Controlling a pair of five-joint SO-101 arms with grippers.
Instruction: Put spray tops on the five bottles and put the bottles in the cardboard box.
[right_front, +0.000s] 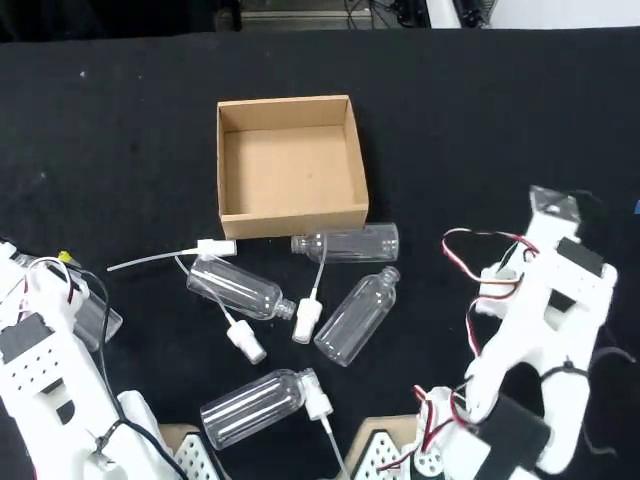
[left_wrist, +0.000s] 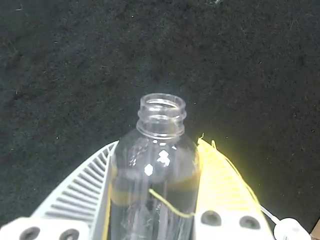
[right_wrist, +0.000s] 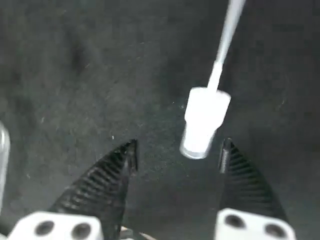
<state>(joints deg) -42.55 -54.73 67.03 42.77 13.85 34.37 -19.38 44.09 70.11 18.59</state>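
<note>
Clear bottle (left_wrist: 154, 175) gripped in left claw (left_wrist: 157, 146), neck outward; right claw (right_wrist: 178, 146) spread near spray top (right_wrist: 205, 117).

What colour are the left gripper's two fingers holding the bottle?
One finger white, the other yellow, on the clear bottle; clearest in the left wrist view.

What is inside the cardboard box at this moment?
Inside the cardboard box I see only its bare brown floor and inner walls, no bottle. The near wall covers a thin strip of floor at its foot.
</note>
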